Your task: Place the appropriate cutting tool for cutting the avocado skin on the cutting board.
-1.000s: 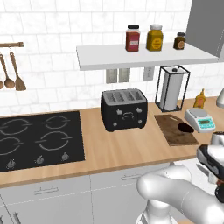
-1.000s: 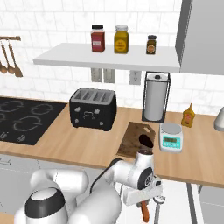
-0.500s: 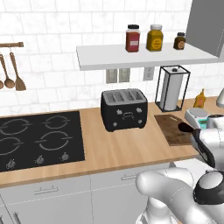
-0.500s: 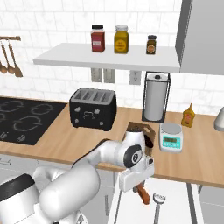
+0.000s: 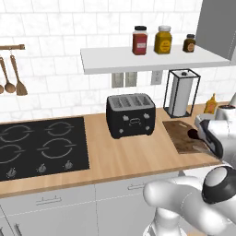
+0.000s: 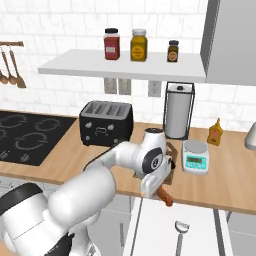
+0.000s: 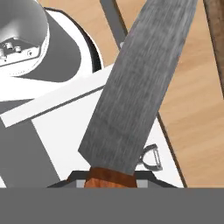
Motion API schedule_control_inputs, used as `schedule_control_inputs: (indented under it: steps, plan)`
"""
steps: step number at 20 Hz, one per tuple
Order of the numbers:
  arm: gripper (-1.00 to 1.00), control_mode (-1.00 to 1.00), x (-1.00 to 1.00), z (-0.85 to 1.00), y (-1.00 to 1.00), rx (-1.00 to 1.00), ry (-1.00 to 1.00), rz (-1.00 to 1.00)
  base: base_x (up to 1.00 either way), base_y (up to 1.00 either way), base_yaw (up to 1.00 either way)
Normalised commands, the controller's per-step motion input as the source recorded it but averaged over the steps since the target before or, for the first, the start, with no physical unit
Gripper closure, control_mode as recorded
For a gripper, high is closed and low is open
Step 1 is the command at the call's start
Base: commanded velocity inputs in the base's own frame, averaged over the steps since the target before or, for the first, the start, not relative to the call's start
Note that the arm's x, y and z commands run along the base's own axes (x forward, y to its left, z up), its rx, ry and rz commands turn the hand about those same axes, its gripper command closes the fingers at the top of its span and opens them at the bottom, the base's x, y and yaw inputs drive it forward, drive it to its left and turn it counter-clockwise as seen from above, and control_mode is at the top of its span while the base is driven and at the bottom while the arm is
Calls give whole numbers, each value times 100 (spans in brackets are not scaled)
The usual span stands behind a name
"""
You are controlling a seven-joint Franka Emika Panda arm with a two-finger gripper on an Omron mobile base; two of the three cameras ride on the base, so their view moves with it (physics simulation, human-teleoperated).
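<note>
Currently listed for you, operator, item by item:

End effector: the end effector (image 6: 159, 186) hangs at the front edge of the surface (image 6: 65, 167), just ahead of the cutting board; you see it clenched on the knife's handle.
Knife: the knife (image 7: 140, 83) sits in that grasp; its orange-red handle (image 6: 165, 196) juts down and forward past the surface's front edge, and in the hand view the broad grey blade runs up and away from the fingers, over the open white drawer and the wood beyond.
Cutting board: the cutting board (image 5: 182, 136) lies flat toward the right end of the surface, right of the toaster and in front of the paper-towel holder.
Avocado: the avocado (image 5: 192, 134), a small dark lump, rests on the board's right part, touching it.
Toaster: the toaster (image 5: 130, 114) stands mid-surface, well apart from the board.
Paper-towel holder: the paper-towel holder (image 6: 178, 110) is upright at the back edge.
Scale: the scale (image 6: 195, 156) sits just beside the board, on its right.
All-silver utensil: the all-silver utensil (image 6: 180, 234) lies in the open white drawer below the surface.
Hob: the hob (image 5: 39, 147) occupies the left end.
</note>
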Motion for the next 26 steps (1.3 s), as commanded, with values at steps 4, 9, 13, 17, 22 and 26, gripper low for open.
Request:
schedule_control_inputs:
  steps: [4, 9, 13, 17, 22, 26]
  plan:
    - [100, -100, 95, 34, -2, 16, 0, 16, 0, 0, 0]
    - [100, -100, 90, -8, -1, 9, 0, 12, 0, 0, 0]
    - [100, -100, 83, -39, 0, 1, 0, 11, 0, 0, 0]
    - [100, -100, 78, -53, 0, 0, 0, 10, 0, 0, 0]
    - [100, -100, 68, -41, 5, 3, 0, 9, 0, 0, 0]
    - [100, -100, 37, -40, 17, 3, 1, 6, 0, 0, 0]
